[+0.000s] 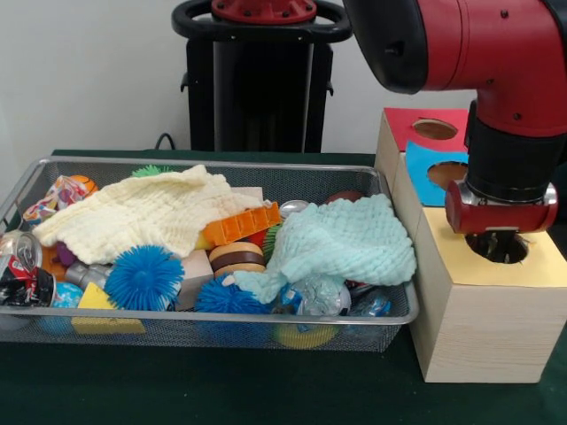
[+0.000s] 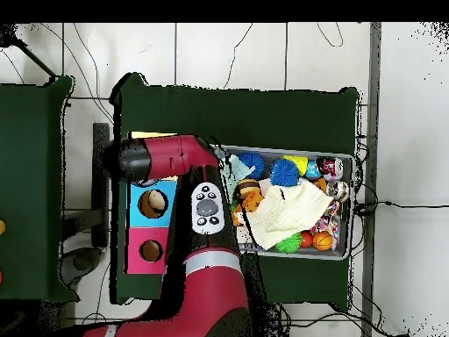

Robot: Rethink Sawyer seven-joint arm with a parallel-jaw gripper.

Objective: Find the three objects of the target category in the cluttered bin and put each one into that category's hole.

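Now, by label:
gripper (image 1: pixel 499 241): lowered into the hole (image 1: pixel 523 254), state cannot be told
bin (image 1: pixel 266 331): left of boxes, yellow cloth (image 1: pixel 146 215) and mint cloth (image 1: pixel 347 241) laid on top

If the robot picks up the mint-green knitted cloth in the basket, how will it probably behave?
The mint-green knitted cloth will probably be floppy: it lies crumpled and draped over the toys in the wire basket. It seems light, since it rests on top without flattening anything. Its loose knit may snag neighbours such as the blue spiky ball by its corner.
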